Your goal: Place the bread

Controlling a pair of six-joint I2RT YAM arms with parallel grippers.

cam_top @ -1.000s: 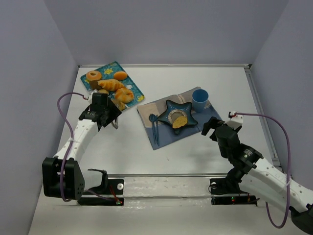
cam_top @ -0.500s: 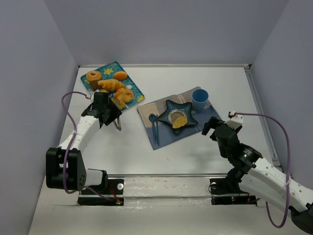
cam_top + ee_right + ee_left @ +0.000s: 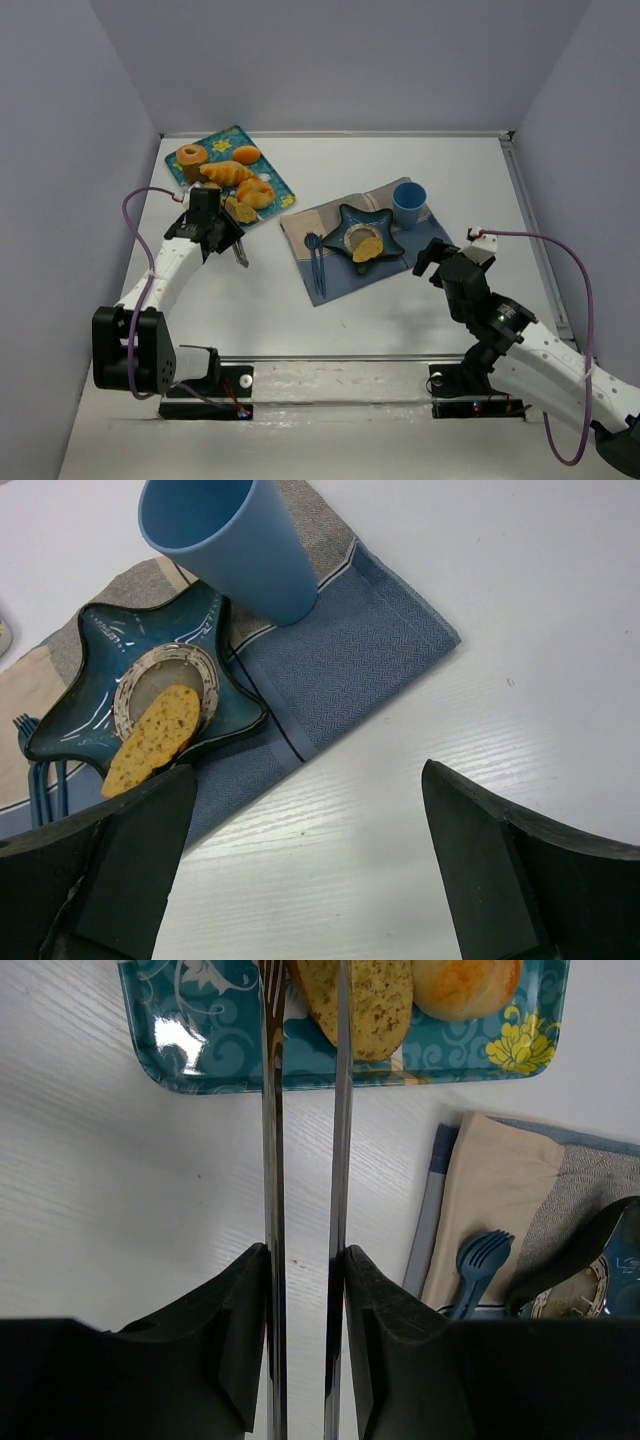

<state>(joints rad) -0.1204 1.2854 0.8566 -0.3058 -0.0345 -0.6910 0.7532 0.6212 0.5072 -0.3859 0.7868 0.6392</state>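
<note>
The left end effector (image 3: 304,1255) is clamped on a pair of metal tongs (image 3: 339,1160), with one dark finger (image 3: 235,1310) pressed against the outside of each blade. The two blades run forward close together and nearly parallel. They reach over the edge of the teal patterned tray (image 3: 200,1060). The right blade crosses a seeded bread slice (image 3: 372,1000) that lies on the tray, and the slice's left edge sits between the blades. The tong tips are out of the wrist view, so I cannot tell whether they pinch the slice. Just beside the slice on the tray is a round golden bun (image 3: 465,980). In the overhead view the tray also carries a ring doughnut (image 3: 191,157) and a croissant (image 3: 225,173).

To the right of the tray, on the white table (image 3: 400,180), is a blue and beige cloth (image 3: 490,1210) with a blue fork (image 3: 478,1260) on it. A star-shaped blue dish (image 3: 90,650) rests on the cloth with another bread slice (image 3: 150,735) in its centre. A blue cup (image 3: 235,540) stands beside the dish.

The right end effector (image 3: 310,780) has its fingers wide apart, gripping nothing. It hovers over bare table near the cloth's corner.
</note>
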